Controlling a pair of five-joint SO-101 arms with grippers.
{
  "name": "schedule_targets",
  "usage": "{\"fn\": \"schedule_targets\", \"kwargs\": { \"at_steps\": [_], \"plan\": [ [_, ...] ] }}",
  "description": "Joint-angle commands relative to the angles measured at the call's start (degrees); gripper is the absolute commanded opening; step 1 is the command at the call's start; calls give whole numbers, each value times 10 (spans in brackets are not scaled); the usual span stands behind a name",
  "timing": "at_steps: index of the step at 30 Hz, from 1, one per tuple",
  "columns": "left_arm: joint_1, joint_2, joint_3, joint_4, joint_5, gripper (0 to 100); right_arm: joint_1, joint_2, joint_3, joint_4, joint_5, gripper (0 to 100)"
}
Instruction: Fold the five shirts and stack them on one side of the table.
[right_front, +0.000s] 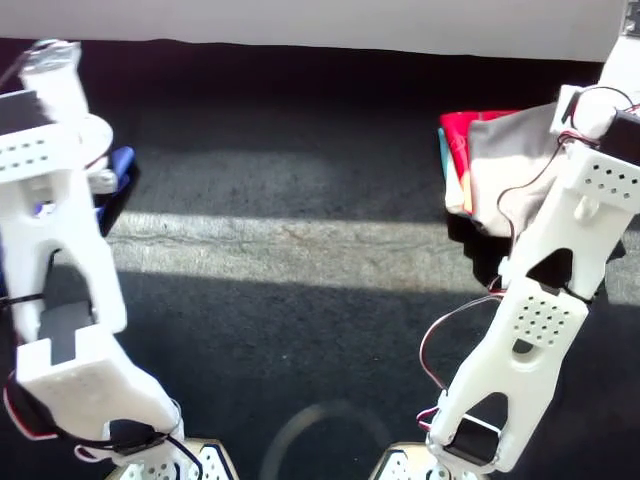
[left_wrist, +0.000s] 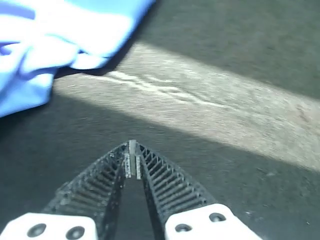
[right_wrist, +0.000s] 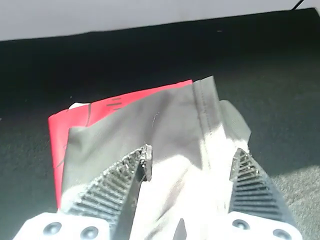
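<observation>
Grey shirt (right_front: 510, 165) lies loosely over the red shirt (right_front: 460, 135) in a pile at the worktop's (right_front: 300, 330) right side, with other coloured edges showing beneath, so most of the folding looks done. The blue shirt (right_front: 120, 165) lies crumpled at the left, not yet folded. The grey shirt's long axis seems to run from the arms toward the far edge. Right jaws stand apart well above it, holding nothing. Left jaws are together, empty, near the blue shirt.

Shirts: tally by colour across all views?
Blue shirt: 1
Grey shirt: 1
Red shirt: 1
Total: 3 clearly seen. The thin edges under the red shirt show too little to count.
</observation>
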Motion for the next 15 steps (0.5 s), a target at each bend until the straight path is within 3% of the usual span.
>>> {"fn": "schedule_targets", "kwargs": {
  "at_steps": [1, 8, 15],
  "plan": [
    [-95, -30, -3, -22, -31, 13, -34, -17, -36, 49, -2, 248],
    [-230, 37, -7, -109, -128, 237, -87, -63, -36, 62, -2, 248],
    [-315, 145, -7, -299, -129, 234, -134, -172, 22, 64, -2, 248]
  ]
}}
